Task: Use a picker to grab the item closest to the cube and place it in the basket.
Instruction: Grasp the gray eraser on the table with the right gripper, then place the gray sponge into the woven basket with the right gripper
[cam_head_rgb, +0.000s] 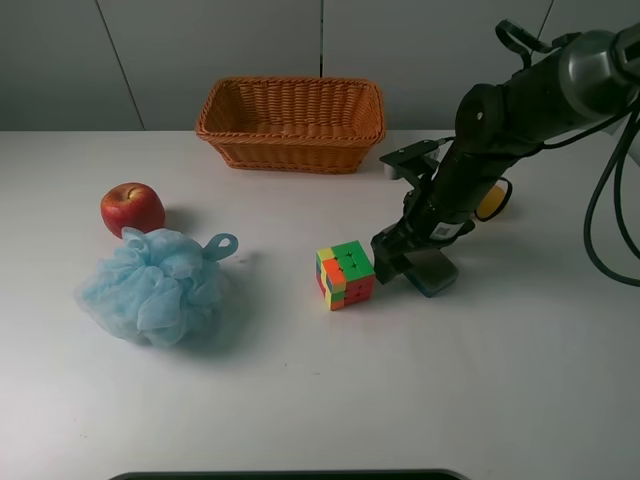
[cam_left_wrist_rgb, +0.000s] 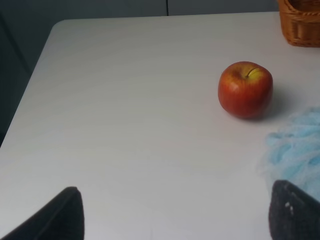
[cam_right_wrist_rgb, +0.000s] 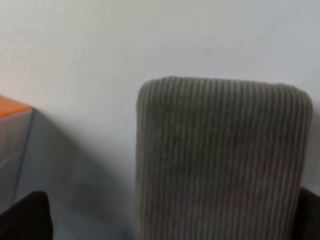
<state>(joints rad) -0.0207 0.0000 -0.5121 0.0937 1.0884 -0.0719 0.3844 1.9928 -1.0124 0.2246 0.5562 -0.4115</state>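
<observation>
The multicoloured cube (cam_head_rgb: 346, 275) sits mid-table. Right beside it lies a grey ribbed pouch (cam_head_rgb: 434, 271), the nearest item. My right gripper (cam_head_rgb: 397, 262) is down at the pouch, between it and the cube. In the right wrist view the pouch (cam_right_wrist_rgb: 220, 160) fills the space between the two dark fingertips, which stand wide apart at the frame's lower corners; an orange corner of the cube (cam_right_wrist_rgb: 11, 107) shows at the edge. The wicker basket (cam_head_rgb: 290, 145) stands at the back. My left gripper (cam_left_wrist_rgb: 172, 215) is open and empty, out of the exterior view.
A red apple (cam_head_rgb: 132, 208) and a blue mesh bath sponge (cam_head_rgb: 150, 285) lie at the left; both show in the left wrist view, apple (cam_left_wrist_rgb: 245, 89) and sponge (cam_left_wrist_rgb: 297, 150). A yellow object (cam_head_rgb: 493, 200) is partly hidden behind the right arm.
</observation>
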